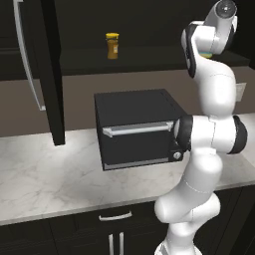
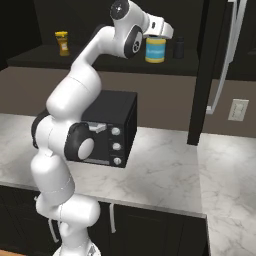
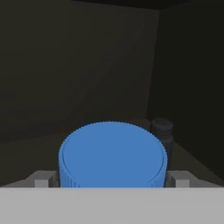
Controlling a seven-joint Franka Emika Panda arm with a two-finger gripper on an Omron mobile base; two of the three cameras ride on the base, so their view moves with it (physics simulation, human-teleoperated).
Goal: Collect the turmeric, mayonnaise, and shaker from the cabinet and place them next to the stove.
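Right base view: all three task items are seen on the dark shelf of the tall black wall cabinet (image 2: 100,62), so nothing is judged to have been delivered yet. The small orange-yellow turmeric jar with its yellow lid (image 2: 62,43) stands at the left end of the shelf, well apart from the others. The stout mayonnaise jar with a blue lid and pale yellow body (image 2: 155,49) stands towards the right, with the slim dark grey shaker (image 2: 179,47) just beside it. The black boxy toaster oven (image 2: 111,129) sits on the white marble counter (image 2: 165,175) below. The stove is not made out in these pictures, so the drop-off spot cannot be described.

In the hand view the blue lid (image 3: 113,154) is framed by the two-finger gripper (image 3: 113,178), one pale finger pad (image 3: 42,180) on each side. The jaws are held wide, close against the lid's flanks; whether the pads are pressing or merely alongside cannot be told. The jar appears to rest on the shelf. All three transfers are judged to remain, mayonnaise first.
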